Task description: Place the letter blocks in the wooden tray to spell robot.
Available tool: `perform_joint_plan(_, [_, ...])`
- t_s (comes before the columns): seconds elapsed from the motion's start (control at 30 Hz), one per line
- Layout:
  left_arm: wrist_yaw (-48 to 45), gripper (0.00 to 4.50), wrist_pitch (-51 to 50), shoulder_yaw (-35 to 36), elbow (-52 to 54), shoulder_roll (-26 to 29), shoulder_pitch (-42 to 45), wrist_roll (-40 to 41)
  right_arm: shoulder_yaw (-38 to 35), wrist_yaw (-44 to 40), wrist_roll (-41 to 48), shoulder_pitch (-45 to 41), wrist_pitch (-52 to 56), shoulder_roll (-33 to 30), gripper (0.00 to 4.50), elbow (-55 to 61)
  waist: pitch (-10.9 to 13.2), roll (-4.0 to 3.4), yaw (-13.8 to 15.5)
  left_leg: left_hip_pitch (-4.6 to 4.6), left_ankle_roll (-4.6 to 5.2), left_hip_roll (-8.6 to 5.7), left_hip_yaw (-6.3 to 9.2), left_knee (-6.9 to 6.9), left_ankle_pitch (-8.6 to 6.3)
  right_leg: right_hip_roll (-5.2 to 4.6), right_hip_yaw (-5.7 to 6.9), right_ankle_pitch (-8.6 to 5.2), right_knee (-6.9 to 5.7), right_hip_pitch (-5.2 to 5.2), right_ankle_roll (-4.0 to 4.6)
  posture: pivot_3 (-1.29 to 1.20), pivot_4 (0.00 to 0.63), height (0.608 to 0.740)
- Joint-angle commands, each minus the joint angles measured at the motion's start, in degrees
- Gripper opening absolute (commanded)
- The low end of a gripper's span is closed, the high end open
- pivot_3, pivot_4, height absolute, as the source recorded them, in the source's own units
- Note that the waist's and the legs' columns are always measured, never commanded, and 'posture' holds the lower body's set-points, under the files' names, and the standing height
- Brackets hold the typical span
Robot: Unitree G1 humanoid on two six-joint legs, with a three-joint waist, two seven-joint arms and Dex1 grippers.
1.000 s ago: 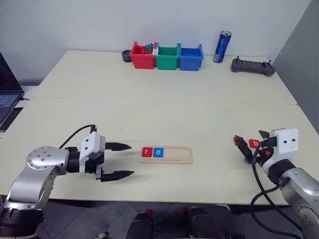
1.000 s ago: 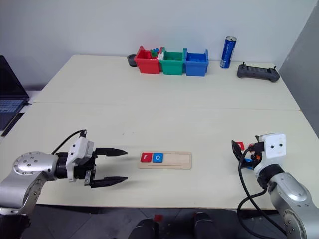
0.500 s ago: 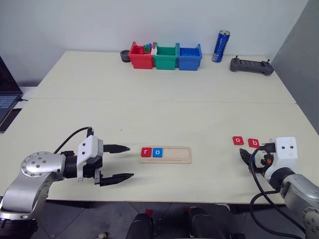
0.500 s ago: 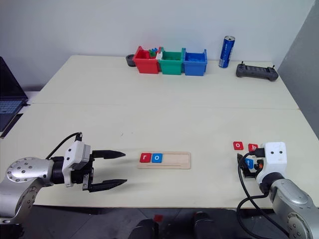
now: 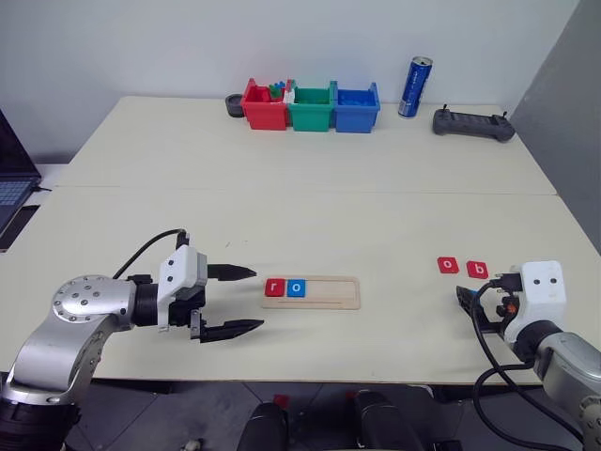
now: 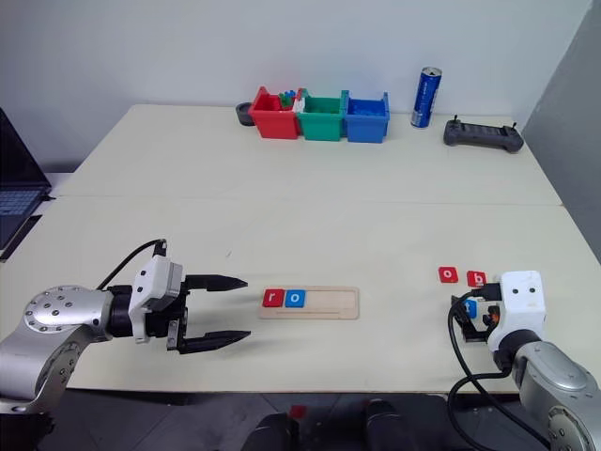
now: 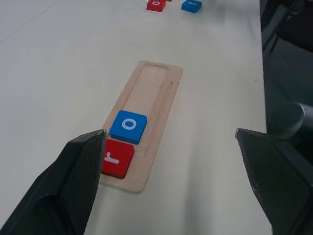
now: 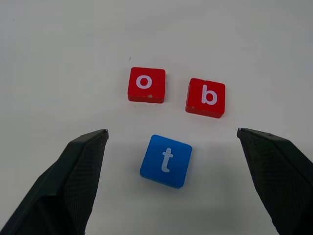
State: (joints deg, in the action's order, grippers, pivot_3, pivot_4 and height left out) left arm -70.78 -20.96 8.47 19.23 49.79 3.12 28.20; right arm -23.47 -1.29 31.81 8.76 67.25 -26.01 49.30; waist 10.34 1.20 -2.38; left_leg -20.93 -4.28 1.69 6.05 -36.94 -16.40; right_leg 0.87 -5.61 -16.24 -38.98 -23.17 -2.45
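Risk starts left: the left gripper point(image 5: 242, 301), spread empty just beside the tray point(image 5: 313, 292) holding r point(image 5: 275, 287) and o point(image 5: 297, 287), could nudge it. The right gripper point(image 8: 171, 142), spread over t point(image 8: 166, 161), may grab it instead of b point(image 8: 206, 98), misspelling robot.

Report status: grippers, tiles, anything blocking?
Left gripper and right gripper open, empty. r, o in wooden tray. Loose tiles o, b, t. Nothing blocking.
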Motion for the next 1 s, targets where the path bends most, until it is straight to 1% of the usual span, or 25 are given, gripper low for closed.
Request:
perform_joint_plan(0.03, [0.3, 4.46, 0.4, -0.4, 1.2, 0.2, 1.3, 0.8, -0.1, -0.4, -1.7, -0.6, -2.0, -0.3, 4.5, 0.9, 0.0, 0.0, 0.0, 0.0, 0.0, 0.0, 0.0, 0.0, 0.0, 0.0, 0.0, 0.0, 0.0, 0.0, 0.0, 0.0, 0.15, 0.74])
perform_joint_plan(0.2, [0.6, 4.46, 1.0, -2.0, 0.9, -0.1, 2.2, -0.1, 1.8, 0.0, -4.8, -4.6, -3.5, -0.3, 4.5, -5.8, 0.0, 0.0, -0.2, 0.0, 0.0, 0.0, -0.03, -0.02, 0.0, 0.0, -0.03, 0.01, 0.0, 0.0, -0.01, 0.0, 0.15, 0.74])
perform_joint_plan(0.5, [0.3, 4.46, 1.2, -3.1, 0.3, 0.3, 3.8, 0.0, 6.5, -0.5, -10.8, -11.0, -9.9, 0.0, 4.5, -18.8, 0.0, 0.0, -0.6, -0.01, 0.0, -0.01, -0.02, 0.01, 0.0, 0.01, -0.02, 0.0, 0.0, -0.02, 0.01, 0.0, 0.15, 0.74])
perform_joint_plan(0.63, [0.2, 4.46, 1.2, -2.8, 0.4, 0.6, 3.4, 0.0, 6.7, -0.7, -12.5, -12.3, -11.5, -0.2, 4.5, -22.7, 0.0, -0.01, -0.7, -0.03, 0.0, -0.01, -0.02, 0.02, 0.0, 0.01, -0.03, 0.01, 0.01, -0.02, 0.01, 0.0, 0.15, 0.74])
perform_joint_plan(0.87, [0.5, 4.46, 1.1, -2.6, 0.8, 0.7, 3.1, -0.1, 5.5, -3.1, -12.7, -14.4, -11.7, 0.0, 4.5, -27.1, 0.0, -0.02, -0.8, -0.02, 0.01, -0.01, -0.02, 0.01, 0.0, 0.01, -0.03, 0.01, 0.0, -0.02, 0.01, 0.0, 0.15, 0.74])
perform_joint_plan(0.97, [0.5, 4.5, 1.4, -2.7, 0.8, 0.6, 2.9, -0.2, 6.1, -4.0, -13.0, -14.9, -11.3, -0.2, 3.91, -28.7, 0.0, -0.03, -0.9, -0.01, 0.01, -0.01, -0.01, 0.01, 0.0, 0.01, -0.02, 0.01, 0.0, -0.02, 0.01, 0.0, 0.15, 0.74])
perform_joint_plan(1.0, [0.5, 4.5, 1.5, -2.8, 0.7, 0.6, 2.9, -0.3, 6.4, -4.1, -13.3, -15.0, -11.2, -0.3, 3.59, -29.2, 0.0, -0.03, -0.9, -0.01, 0.01, -0.01, -0.02, 0.01, 0.0, 0.01, -0.02, 0.01, 0.0, -0.02, 0.01, 0.0, 0.15, 0.74])
